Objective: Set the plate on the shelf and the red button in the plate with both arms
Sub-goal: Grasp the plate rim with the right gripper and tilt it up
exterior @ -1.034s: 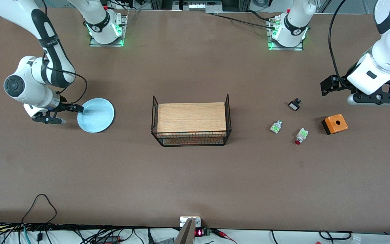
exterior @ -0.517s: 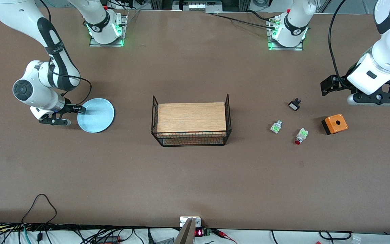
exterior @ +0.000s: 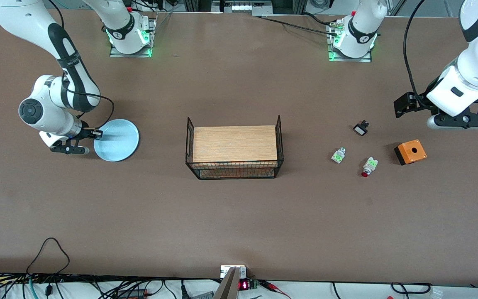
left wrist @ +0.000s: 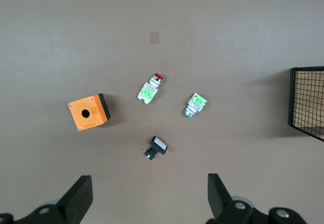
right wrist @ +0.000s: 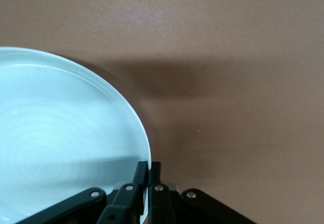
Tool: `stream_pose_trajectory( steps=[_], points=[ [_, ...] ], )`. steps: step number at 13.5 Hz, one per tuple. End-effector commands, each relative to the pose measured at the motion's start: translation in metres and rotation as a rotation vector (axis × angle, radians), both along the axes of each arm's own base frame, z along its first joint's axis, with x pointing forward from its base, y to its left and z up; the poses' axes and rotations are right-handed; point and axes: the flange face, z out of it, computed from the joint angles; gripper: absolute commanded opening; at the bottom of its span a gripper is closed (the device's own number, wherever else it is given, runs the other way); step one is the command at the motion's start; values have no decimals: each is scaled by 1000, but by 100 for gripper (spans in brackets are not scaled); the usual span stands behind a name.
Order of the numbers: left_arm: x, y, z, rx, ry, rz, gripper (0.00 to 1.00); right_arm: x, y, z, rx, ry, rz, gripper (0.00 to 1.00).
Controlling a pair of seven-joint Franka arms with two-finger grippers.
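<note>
Plate (exterior: 116,140) sits at the middle left of the front view, round, shallow, pale blue and glossy, flat on the matte brown counter (exterior: 239,216) toward the right arm's end; the right gripper (exterior: 95,134) reaches in low from the side and pinches its rim, the fingers pressed together on the thin edge, a hold that suits a flat dish too wide to span. At frame centre stands a black wire basket (exterior: 234,171) with a pale wooden board inside it, likely where both items are meant to go. At the right of the frame lie the small parts: the red button (exterior: 368,167) on its side, red cap toward the camera, beside a green-capped switch (exterior: 338,155), a black-and-white switch (exterior: 361,128) and an orange box (exterior: 410,151) with a round hole. The left gripper (exterior: 461,120) hangs above them at the upper right, waiting. In the left wrist view its two black fingers (left wrist: 80,199) stand spread wide at the bottom edge, with the button below frame centre's upper part, whitish body with green marks. In the right wrist view the closed fingertips (right wrist: 149,172) clamp the plate's smooth lip at bottom centre.
</note>
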Motion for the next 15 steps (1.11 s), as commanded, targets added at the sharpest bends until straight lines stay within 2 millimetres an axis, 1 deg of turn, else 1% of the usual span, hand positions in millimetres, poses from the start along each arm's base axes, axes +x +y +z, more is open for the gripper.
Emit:
stream_pose_trajectory(
  steps=[1, 3, 4, 6, 8, 11, 12, 13, 14, 15],
  points=[
    [-1, 6, 8, 22, -7, 3, 100, 1, 12, 1, 11, 6, 21, 0],
    [-1, 8, 7, 23, -3, 9, 100, 5, 20, 24, 34, 31, -9, 0],
    [-1, 8, 7, 22, -3, 7, 100, 7, 21, 44, 45, 41, -42, 0],
    [-1, 8, 7, 22, -3, 7, 100, 15, 32, 90, 77, 50, -80, 0],
    [-2, 8, 6, 23, 5, 9, 100, 20, 38, 135, 104, 64, -144, 0],
    [-3, 9, 6, 24, 8, 8, 100, 28, 50, 213, 166, 85, -205, 0],
    [-4, 9, 2, 25, 29, 24, 100, 30, 54, 236, 199, 98, -245, 0],
    [0, 13, -10, 22, 54, 22, 100, 32, 66, 257, 228, 109, -278, 0],
    [9, 16, -24, 28, 84, 7, 100, 34, 85, 279, 232, 113, -287, 0],
    [12, 18, -36, 26, 106, -32, 100, 34, 103, 297, 222, 125, -320, 0]
  ],
)
